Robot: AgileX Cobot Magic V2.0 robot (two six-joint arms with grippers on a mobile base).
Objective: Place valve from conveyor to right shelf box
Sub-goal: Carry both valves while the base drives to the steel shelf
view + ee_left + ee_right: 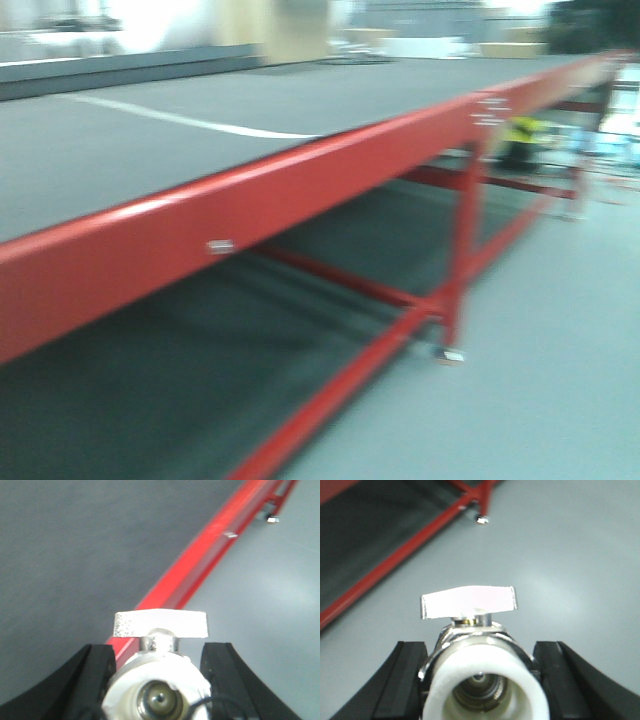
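Observation:
Each gripper holds a valve. In the left wrist view my left gripper (157,680) is shut on a metal valve (159,680) with a white-taped end and a flat silver handle on top; it hangs over the conveyor's red side rail (200,565), with the dark grey belt (75,555) to the left. In the right wrist view my right gripper (482,680) is shut on a second valve (485,680) with a white end and silver handle, above grey floor (570,555). The front view shows the conveyor (150,160) blurred. The right shelf box is out of view.
Red legs and cross braces (455,290) run under the belt, with a foot (481,520) on the grey floor. A white stripe (190,122) crosses the belt. Something yellow-green (522,130) sits beyond the far legs. The front view is motion-blurred.

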